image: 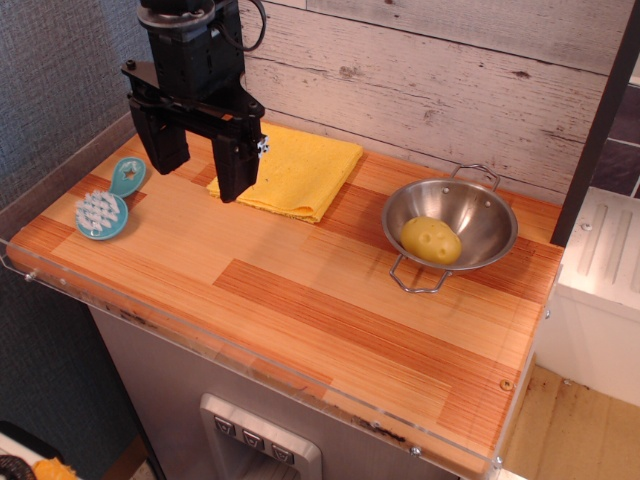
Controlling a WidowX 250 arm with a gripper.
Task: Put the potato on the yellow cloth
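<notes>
Gripper (197, 172) hangs open over the counter's back-left corner, empty; I must cross to the right-edge bowl (478, 203) and descend squarely onto the potato (431, 240).

Potato (431, 240): pale yellow w/ darker dimples. Cloth (297, 170): bright yellow, plain. Bowl (482, 205): shiny silver steel. Gripper (198, 170): black. Brush (108, 203): teal w/ white bristles. Table (300, 300): orange-brown wood, striped in lighter and darker planks. Back wall (450, 80): whitewashed grey boards.
</notes>
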